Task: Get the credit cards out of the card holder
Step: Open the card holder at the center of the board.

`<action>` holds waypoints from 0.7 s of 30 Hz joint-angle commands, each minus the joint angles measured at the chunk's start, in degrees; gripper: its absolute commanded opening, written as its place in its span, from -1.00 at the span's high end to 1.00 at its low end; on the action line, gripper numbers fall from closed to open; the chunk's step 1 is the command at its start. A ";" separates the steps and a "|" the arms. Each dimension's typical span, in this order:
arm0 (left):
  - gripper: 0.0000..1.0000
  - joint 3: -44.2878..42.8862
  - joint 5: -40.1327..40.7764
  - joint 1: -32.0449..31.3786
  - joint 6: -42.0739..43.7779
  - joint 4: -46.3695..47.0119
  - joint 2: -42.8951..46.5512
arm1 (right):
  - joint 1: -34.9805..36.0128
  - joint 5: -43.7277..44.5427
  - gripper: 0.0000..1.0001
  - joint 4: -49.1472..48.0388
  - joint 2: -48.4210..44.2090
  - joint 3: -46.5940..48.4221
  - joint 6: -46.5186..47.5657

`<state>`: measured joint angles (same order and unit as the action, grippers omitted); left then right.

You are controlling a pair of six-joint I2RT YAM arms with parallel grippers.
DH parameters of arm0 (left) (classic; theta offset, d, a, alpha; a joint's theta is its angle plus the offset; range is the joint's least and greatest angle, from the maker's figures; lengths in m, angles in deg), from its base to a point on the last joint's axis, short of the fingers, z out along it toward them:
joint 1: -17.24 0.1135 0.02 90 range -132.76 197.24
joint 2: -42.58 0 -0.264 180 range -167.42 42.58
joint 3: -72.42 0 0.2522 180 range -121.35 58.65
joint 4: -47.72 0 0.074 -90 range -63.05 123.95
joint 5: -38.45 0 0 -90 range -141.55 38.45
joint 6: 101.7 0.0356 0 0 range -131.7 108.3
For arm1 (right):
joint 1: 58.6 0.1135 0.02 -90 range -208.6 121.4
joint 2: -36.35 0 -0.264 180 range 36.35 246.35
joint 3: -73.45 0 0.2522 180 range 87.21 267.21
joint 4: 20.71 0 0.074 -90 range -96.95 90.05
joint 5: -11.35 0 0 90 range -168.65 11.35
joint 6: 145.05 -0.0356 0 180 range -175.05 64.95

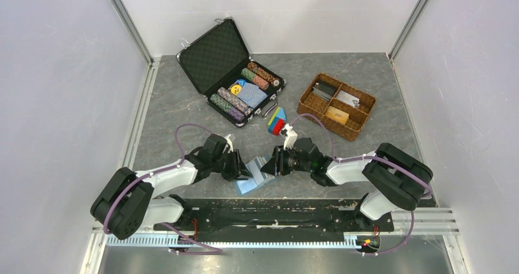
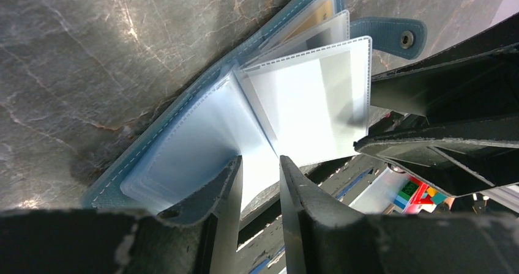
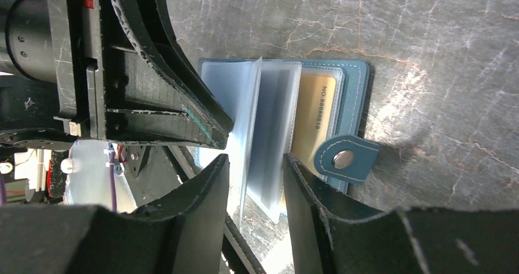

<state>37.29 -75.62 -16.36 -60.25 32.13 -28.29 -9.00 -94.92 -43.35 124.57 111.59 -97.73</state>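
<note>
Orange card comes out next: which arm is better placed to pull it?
Likely right. The right gripper straddles the clear sleeves beside the orange card, on the snap-tab side of the card holder. The left gripper sits at the opposite half.

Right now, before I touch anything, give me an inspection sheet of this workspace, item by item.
Surface: grey marbled table.
Job's things: card holder lies open, clear sleeves fanned; orange-yellow card sits in its pocket; second card not made out.
Clutter: open chip case, colored blocks, wicker tray holding small flat items.
Grippers: left gripper and right gripper both narrowly open, sleeves in their gaps.
Cables: purple cables loop along both arms.
Surroundings: white walls, metal frame posts.
</note>
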 commanded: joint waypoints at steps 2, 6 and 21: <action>0.28 -1.38 1.91 -0.16 0.70 -3.06 1.39 | 0.16 -2.40 0.21 -3.85 -0.66 -0.21 -0.79; 0.28 -1.67 1.65 -0.18 0.68 -3.18 1.09 | 0.19 -2.39 0.21 -2.53 -0.74 0.40 -0.18; 0.04 -7.12 5.90 -0.13 2.00 -12.92 6.78 | 0.14 -2.58 0.21 -2.43 -1.36 0.45 0.27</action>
<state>33.62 -72.94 -16.36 -60.17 23.39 -23.76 -8.95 -96.84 -44.05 124.57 111.57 -98.05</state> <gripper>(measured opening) 0.465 0.395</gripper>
